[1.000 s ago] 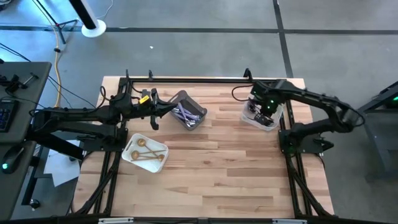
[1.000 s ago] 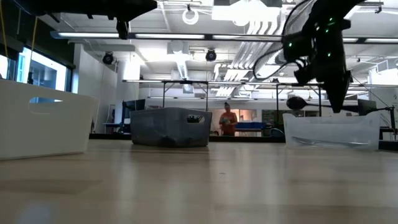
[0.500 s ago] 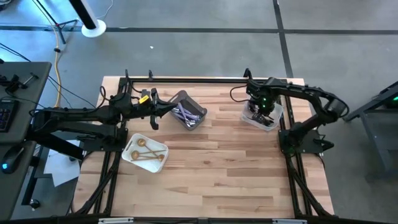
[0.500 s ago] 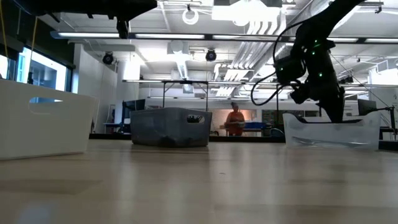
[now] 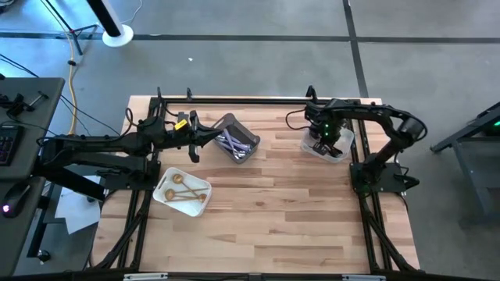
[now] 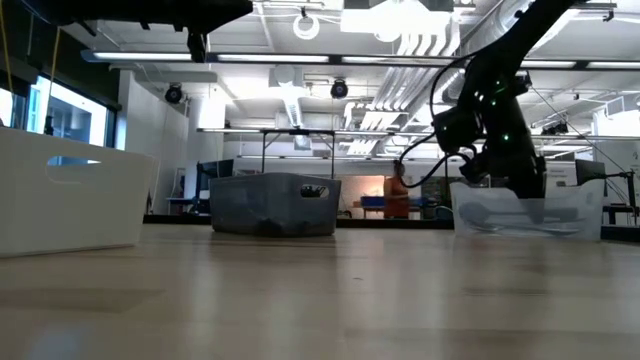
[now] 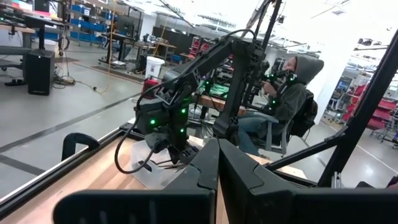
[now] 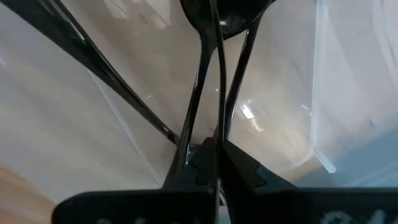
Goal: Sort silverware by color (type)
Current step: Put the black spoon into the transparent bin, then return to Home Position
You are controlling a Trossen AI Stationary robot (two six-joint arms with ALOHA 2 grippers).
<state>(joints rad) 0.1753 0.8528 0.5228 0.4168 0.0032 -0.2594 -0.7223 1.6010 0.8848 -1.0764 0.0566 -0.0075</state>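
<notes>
Right end effector [image 5: 329, 141] is down inside the clear tub [image 5: 341, 148] at the far right of the tabletop [image 5: 281, 203], fingers clenched. In the right wrist view the black silverware [image 8: 211, 81] stands right in front of the closed fingertips [image 8: 208, 158], slim dark handles running up to a spoon bowl, w/ the tub's clear wall behind; can't tell if one is actually pinched or if they're just leaning there. Low view has the same arm dipped into the tub [image 6: 527, 208]. Left end effector [image 5: 205, 134] is clenched too, holding nothing, hovering just beside the grey bin [image 5: 237, 139] in the far middle of the tabletop. That bin has the lilac-handled silverware [image 5: 232, 143] in it, a small bundle lying crosswise. White tray [image 5: 183, 192] sits nearer the front left, well apart from the tub, w/ the gold silverware [image 5: 183, 193] in it, a few spoons by the look of the round bowls. Left wrist view looks past its own shut fingers [image 7: 217, 171] across at the other arm over the tub, and there's a person in a grey hoodie [image 7: 288, 99] seated in the room behind. Another person [image 6: 397, 193] stands way back in the low view.
</notes>
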